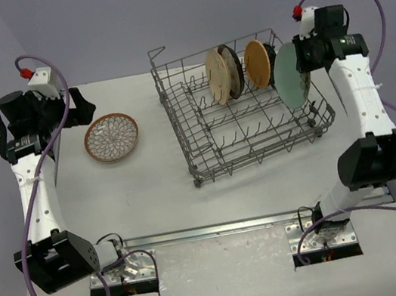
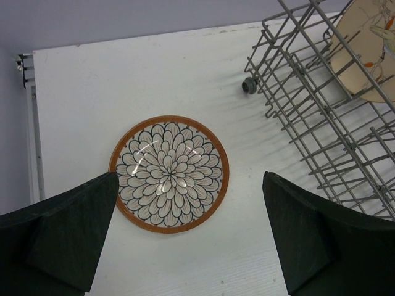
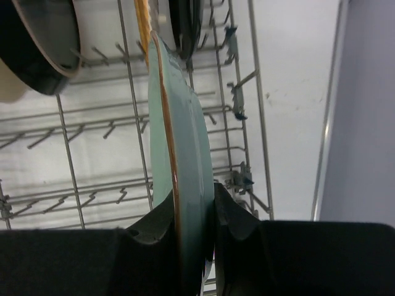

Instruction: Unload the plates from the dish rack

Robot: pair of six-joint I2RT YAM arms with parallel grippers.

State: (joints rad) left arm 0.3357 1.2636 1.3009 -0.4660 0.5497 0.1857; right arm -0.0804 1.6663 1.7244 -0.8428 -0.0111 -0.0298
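My right gripper [image 1: 302,60] is shut on the rim of the mint green plate [image 1: 289,76] and holds it on edge above the right end of the grey wire dish rack [image 1: 206,150]. The right wrist view shows the plate [image 3: 188,154] clamped between both fingers [image 3: 151,225]. A cream plate [image 1: 217,76], a dark brown plate [image 1: 233,70] and an orange-tan plate [image 1: 256,63] stand upright in the rack. A white floral plate [image 1: 112,138] lies flat on the table at the left. My left gripper [image 2: 188,246] is open and empty above the floral plate [image 2: 169,174].
The rack [image 2: 321,123] has a small corner wheel [image 2: 249,85] near the floral plate. The table's left edge [image 2: 31,135] and the purple walls are close by. Upright tines [image 3: 111,129] fill the rack floor under the lifted plate.
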